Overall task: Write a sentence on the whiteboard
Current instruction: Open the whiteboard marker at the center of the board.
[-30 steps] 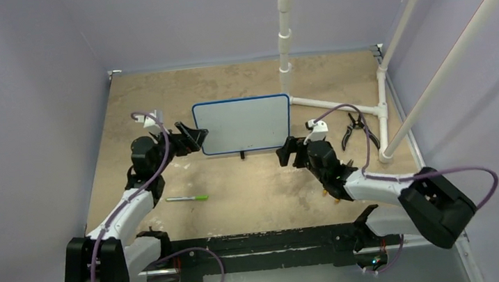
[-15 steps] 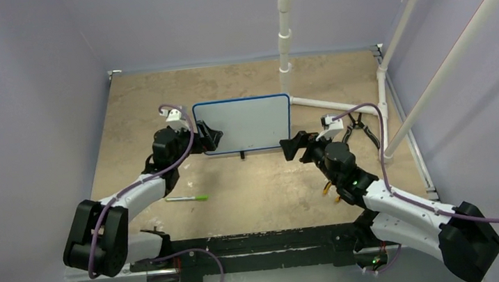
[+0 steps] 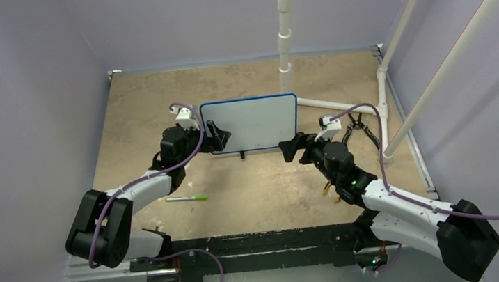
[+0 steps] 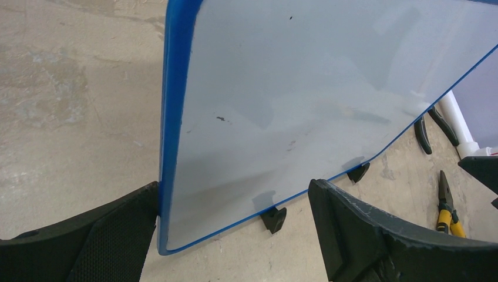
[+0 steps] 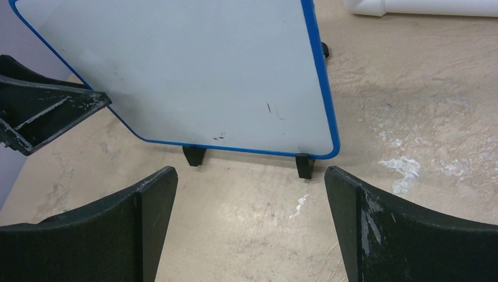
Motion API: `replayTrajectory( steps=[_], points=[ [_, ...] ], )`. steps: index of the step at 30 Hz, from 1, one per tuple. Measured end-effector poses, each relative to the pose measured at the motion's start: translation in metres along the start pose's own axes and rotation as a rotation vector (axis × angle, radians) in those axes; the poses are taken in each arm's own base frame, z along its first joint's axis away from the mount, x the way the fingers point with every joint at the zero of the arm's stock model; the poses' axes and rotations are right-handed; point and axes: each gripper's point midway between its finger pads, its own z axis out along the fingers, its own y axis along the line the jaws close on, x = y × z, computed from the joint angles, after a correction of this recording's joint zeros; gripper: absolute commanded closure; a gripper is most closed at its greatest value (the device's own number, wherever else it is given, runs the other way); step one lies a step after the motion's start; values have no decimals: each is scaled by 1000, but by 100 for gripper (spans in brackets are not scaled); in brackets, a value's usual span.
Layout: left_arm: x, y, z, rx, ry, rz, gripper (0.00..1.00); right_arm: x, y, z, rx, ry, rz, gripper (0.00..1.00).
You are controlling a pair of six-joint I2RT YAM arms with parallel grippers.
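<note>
Left pincer (image 4: 235, 187) wide open astride the whiteboard (image 4: 305, 88) edge, arm outstretched; right pincer (image 5: 251, 173) open nearby.

**Blue frame, pale face, tan worktop**

Your whiteboard (image 3: 252, 122) has a bright blue frame around a white, faintly grey face flecked with a few tiny dark marks. Its feet are black. The left claw (image 3: 218, 136) and right claw (image 3: 294, 147) are matt black with scuffed pale edges. The worktop (image 3: 266, 188) is mottled tan with whitish smears. At 7 o'clock from the board lies a green marker (image 3: 187, 198).
</note>
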Motion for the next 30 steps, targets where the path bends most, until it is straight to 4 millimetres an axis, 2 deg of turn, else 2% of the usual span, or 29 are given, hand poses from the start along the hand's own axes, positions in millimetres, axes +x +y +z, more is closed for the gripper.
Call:
replayTrajectory(
  steps=[11, 18, 21, 26, 30],
  points=[
    [12, -22, 11, 50, 27, 18, 4, 1, 0, 1, -2, 4, 3, 2],
    [15, -10, -1, -54, 70, 0, 1, -5, 4, -2, -21, -12, 0, 4],
    [2, -11, -17, -94, 75, -1, 0, -10, 11, -6, -58, -22, -11, 5],
    [-36, -11, -57, -168, 25, -5, 1, -16, 29, -13, -158, -26, -40, 11],
    [-79, 11, -82, -237, -13, -39, 1, -10, 41, -17, -233, 5, -65, 20]
  ],
)
